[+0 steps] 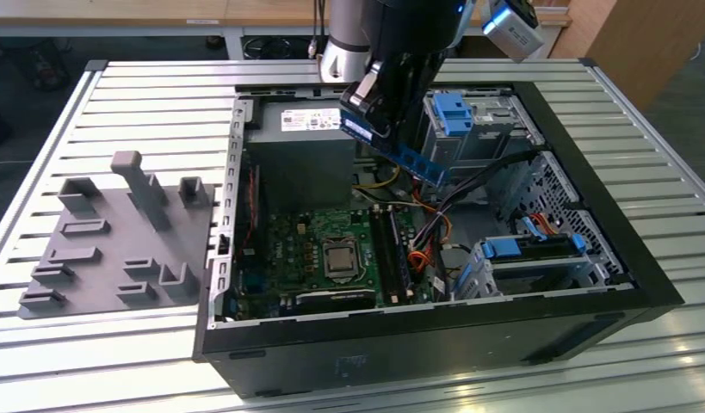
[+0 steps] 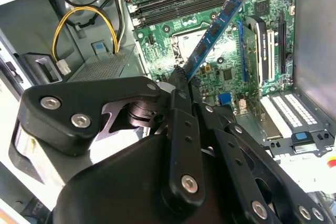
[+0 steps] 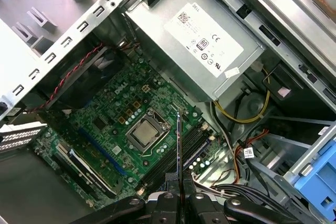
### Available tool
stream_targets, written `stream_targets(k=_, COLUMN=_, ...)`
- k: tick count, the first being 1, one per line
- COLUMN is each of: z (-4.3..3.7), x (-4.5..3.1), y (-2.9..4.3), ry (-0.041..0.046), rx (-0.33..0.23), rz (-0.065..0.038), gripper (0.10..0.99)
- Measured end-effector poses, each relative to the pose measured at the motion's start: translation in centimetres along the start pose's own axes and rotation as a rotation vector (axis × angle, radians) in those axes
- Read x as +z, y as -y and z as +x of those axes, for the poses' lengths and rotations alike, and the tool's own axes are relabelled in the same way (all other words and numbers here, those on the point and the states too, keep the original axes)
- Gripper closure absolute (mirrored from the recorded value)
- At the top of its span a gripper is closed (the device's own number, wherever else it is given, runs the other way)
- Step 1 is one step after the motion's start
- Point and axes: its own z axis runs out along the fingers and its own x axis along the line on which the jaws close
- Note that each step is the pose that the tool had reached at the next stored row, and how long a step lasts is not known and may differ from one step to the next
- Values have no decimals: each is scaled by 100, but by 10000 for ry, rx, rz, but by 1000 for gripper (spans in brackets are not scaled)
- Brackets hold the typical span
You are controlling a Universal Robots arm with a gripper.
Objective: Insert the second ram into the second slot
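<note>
The jaws are clenched near the middle of the second ram, which hangs in the air above the memory slots, its ends sticking out sideways and its long axis slanted across theirs, not lined up.

The computer case lies open on the table, the parts rack beside it on the exterior view's left. Inside, the motherboard lies on the floor, the power supply behind it, drive bays on the exterior view's right. My gripper holds the second ram roughly level above the board
</note>
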Motion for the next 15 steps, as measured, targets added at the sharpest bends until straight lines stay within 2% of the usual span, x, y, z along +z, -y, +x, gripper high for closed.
stream_targets(k=15, z=0, x=0, y=0, ry=15, rx=406, rz=6, gripper=949)
